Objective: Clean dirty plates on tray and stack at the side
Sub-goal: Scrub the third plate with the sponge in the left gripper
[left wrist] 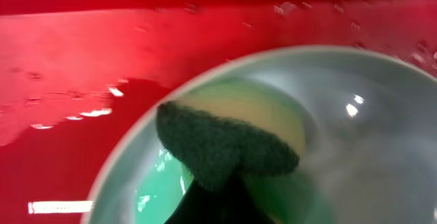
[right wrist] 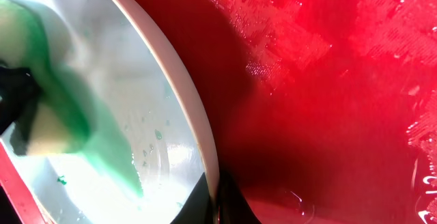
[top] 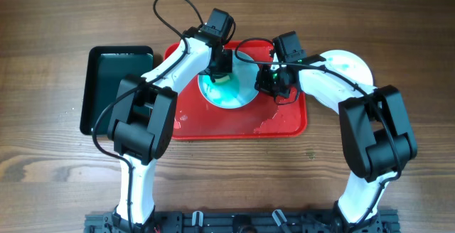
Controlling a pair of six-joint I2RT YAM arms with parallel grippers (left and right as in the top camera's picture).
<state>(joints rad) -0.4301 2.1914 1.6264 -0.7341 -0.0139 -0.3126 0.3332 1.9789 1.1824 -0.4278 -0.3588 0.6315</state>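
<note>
Plainly, from overhead the step in hand was scrubbing. One plate (top: pixel 238 94) lay in the middle of the red tray (top: pixel 284 123). The left gripper (top: pixel 220 71) stood over the plate's left part, pressing a sponge (top: pixel 219 79) down, and the right gripper (top: pixel 274 84) sat at its right edge. A second plate (top: pixel 352 64) rested on the table (top: pixel 57 176) to the right of the tray, partly under the right arm. A dark tray (top: pixel 106 77) lay just beside the red one on the left. In the left wrist view the sponge's dark scouring pad faced the camera with the yellow foam beyond it, clamped in the closed fingers at the bottom edge. A green smear (left wrist: pixel 153 190) showed wet beside it near the plate's edge, and the rest of the plate looked pale and filmy. In the right wrist view the fingers were closed on the plate's rim (right wrist: pixel 188 94), one on each side, and the green ran as a broad streak from the sponge toward that rim. To do this well, I judged, the right grip should be firm so the plate cannot skate on the wet tray. The left should sweep the sponge with even pressure over the whole streak and out to the rim, without tipping the plate against the pinch.
</note>
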